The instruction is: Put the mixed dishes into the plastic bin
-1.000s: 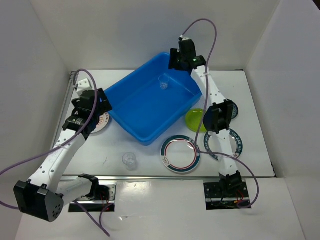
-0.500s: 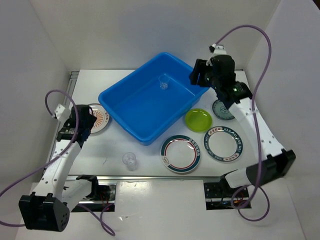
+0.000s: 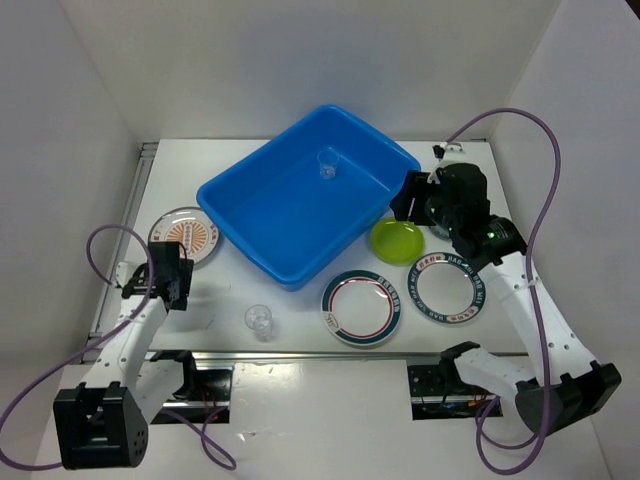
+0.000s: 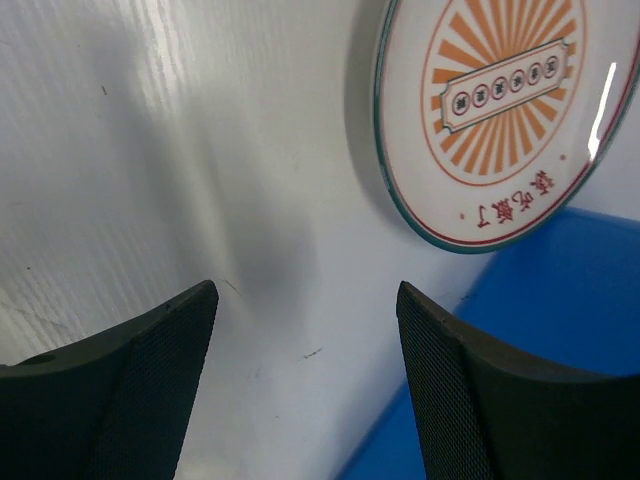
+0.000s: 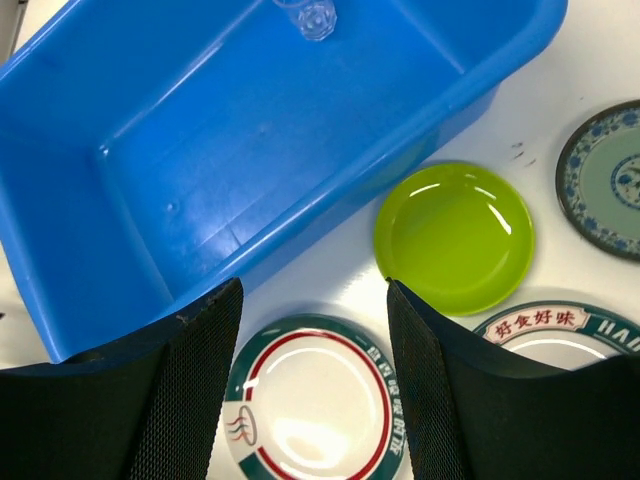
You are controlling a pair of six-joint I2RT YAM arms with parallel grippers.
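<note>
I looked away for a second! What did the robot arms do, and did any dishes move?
The right gripper swung back from the blue bin's far corner to hover near the lime-green plate. The left gripper pulled back toward its base, uncovering the sunburst plate. Both are open, and nothing was grabbed. Nothing else moved.

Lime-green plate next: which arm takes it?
Right. The right gripper hangs open close to the lime-green plate, beside the blue bin. The left gripper, also open, sits across the table by the orange-sunburst plate, with the bin between it and the green one.
</note>
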